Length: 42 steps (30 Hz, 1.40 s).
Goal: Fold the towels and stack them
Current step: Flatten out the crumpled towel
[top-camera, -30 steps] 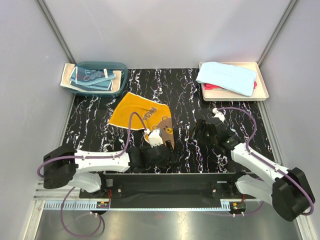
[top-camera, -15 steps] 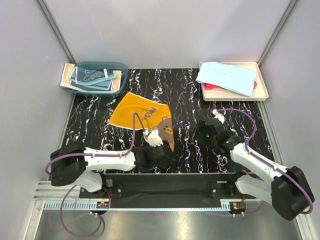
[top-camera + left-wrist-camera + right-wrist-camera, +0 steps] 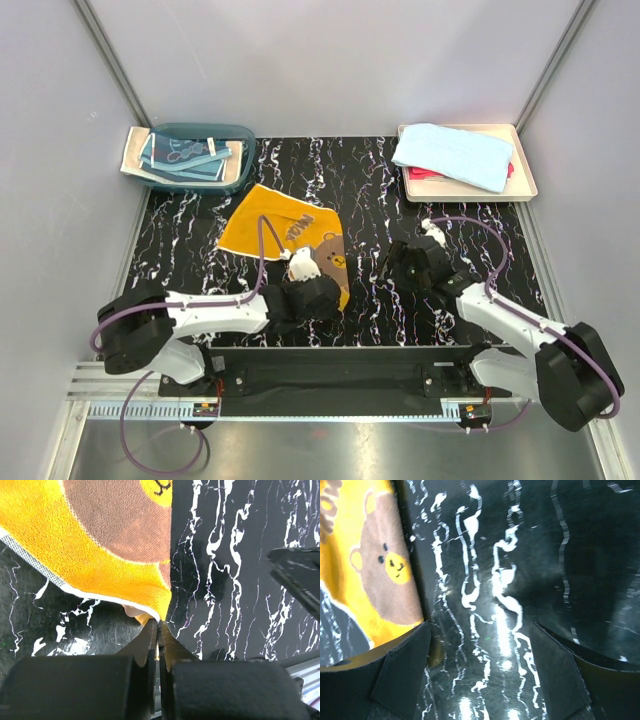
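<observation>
An orange-yellow towel [image 3: 278, 230] with a brown bear lies spread flat on the black marbled table [image 3: 380, 190]. My left gripper [image 3: 337, 298] is at its near right corner. In the left wrist view the jaws [image 3: 160, 624] are pressed together with that corner of the towel [image 3: 100, 545] pinched between the tips. My right gripper [image 3: 390, 265] hovers low over bare table just right of the towel's right edge, open and holding nothing. In its wrist view [image 3: 480, 630] the towel [image 3: 365, 585] lies beside the left finger [image 3: 405, 660].
A teal plastic basin [image 3: 243, 170] at the back left holds dark teal and blue towels [image 3: 185, 155]. A cream tray [image 3: 525, 185] at the back right carries a folded light blue towel [image 3: 455, 152] over a red one [image 3: 425, 174]. Grey walls enclose the table.
My left gripper has shut on the orange towel's near right corner after standing open there. The right gripper has barely moved and stayed open.
</observation>
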Tool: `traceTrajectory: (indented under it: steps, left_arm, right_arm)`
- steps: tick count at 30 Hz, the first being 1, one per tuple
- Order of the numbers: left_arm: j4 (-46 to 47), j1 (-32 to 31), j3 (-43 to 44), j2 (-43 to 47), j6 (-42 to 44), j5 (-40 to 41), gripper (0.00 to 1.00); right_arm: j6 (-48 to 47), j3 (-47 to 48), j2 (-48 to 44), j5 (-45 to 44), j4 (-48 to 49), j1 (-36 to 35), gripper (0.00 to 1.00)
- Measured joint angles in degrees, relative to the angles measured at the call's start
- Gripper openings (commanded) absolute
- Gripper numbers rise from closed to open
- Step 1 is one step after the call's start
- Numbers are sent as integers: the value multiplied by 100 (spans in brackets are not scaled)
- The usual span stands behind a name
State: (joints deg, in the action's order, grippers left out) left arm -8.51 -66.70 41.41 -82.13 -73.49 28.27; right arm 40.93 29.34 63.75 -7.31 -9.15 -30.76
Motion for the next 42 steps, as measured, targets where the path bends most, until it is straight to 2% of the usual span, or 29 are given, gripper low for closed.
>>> traceTrajectory:
  steps: [3, 10, 15, 18, 25, 32, 37, 42]
  left_arm:
    - [7, 66, -22, 162, 61, 2, 0]
    - [-278, 498, -144, 1650, 310, 243, 0]
    - [-614, 1143, -278, 2710, 492, 461, 0]
    - [-868, 1672, -358, 3042, 616, 479, 0]
    - [-1034, 2898, -326, 3077, 1095, 444, 0]
    - [-977, 4087, 358, 2461, 1641, 105, 0]
    - [-807, 4559, 704, 1930, 1873, -262, 0]
    - [-763, 4758, 1005, 1510, 2098, -531, 0]
  right_arm:
    - [20, -9, 188, 238, 238, 0, 86]
    - [142, 2, 872, 782, 916, -7, 86]
    - [249, 339, 1488, 990, 1207, -87, 84]
    - [323, 750, 1928, 1001, 1423, -284, 83]
    - [551, 1779, 3115, 988, 1956, -984, 80]
    - [835, 2634, 4100, 970, 2046, -1314, 78]
    - [1032, 3136, 4435, 802, 2033, -1543, 77]
    - [1403, 3604, 4913, 697, 2181, -1692, 75]
